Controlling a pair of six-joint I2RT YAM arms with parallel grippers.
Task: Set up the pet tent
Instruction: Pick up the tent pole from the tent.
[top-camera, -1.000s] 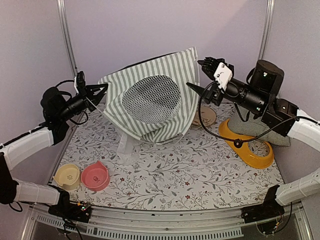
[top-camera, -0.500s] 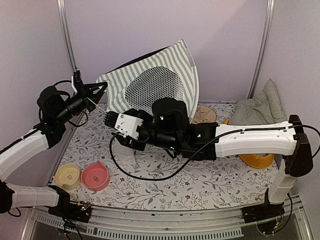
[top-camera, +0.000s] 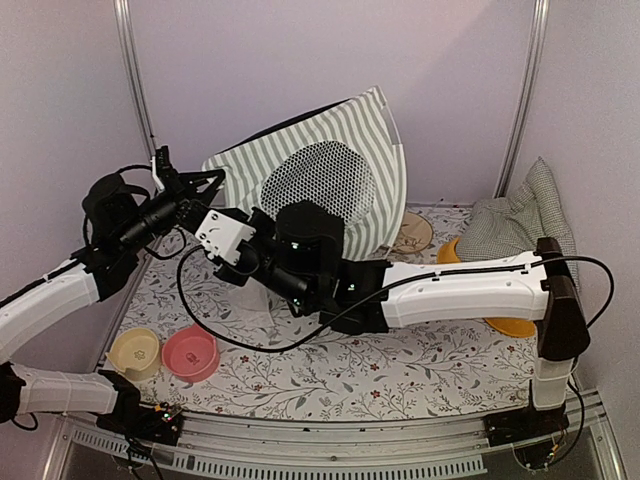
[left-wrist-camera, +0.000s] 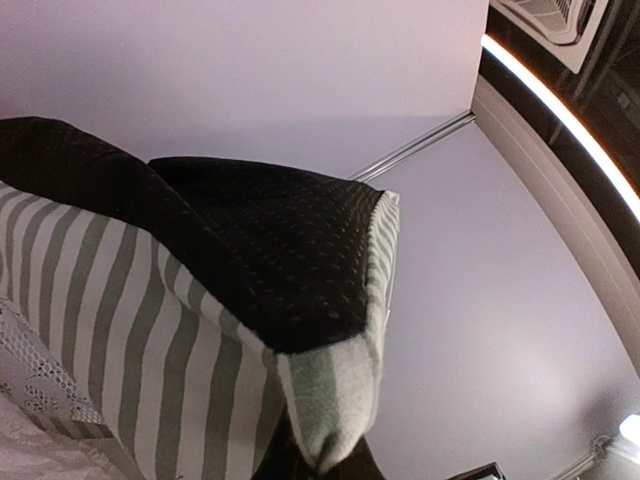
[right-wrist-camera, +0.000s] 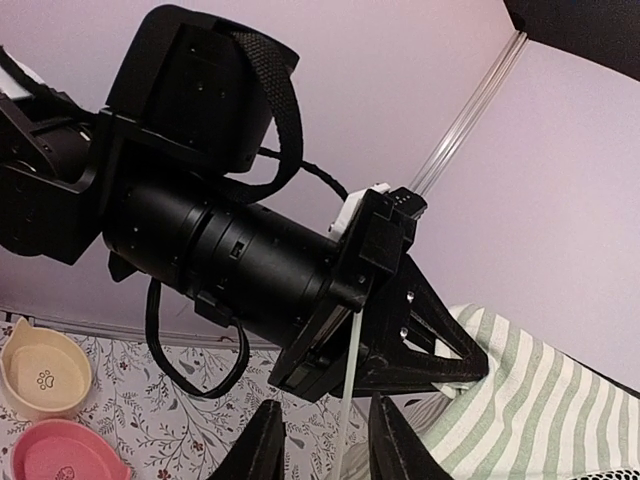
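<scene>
My left jaws are clamped on a corner of the green-and-white striped fabric pet tent with a round black mesh window (top-camera: 300, 145). The tent stands tilted at the back of the floral-patterned bench (top-camera: 420, 365). My right jaws are apart, close beside the left ones, with a thin white pole (right-wrist-camera: 346, 395) running between them.

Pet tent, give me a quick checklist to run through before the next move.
1. Grip of left claw on the pet tent corner: ok.
2. Thin white pole between the fingers of right claw: ok.
3. That claw shut on the pole: not ok, open.
4. Tent standing by itself: cannot tell, right arm hides its base.
5. Both claws apart from pink bowl and yellow bowl: ok.
</scene>
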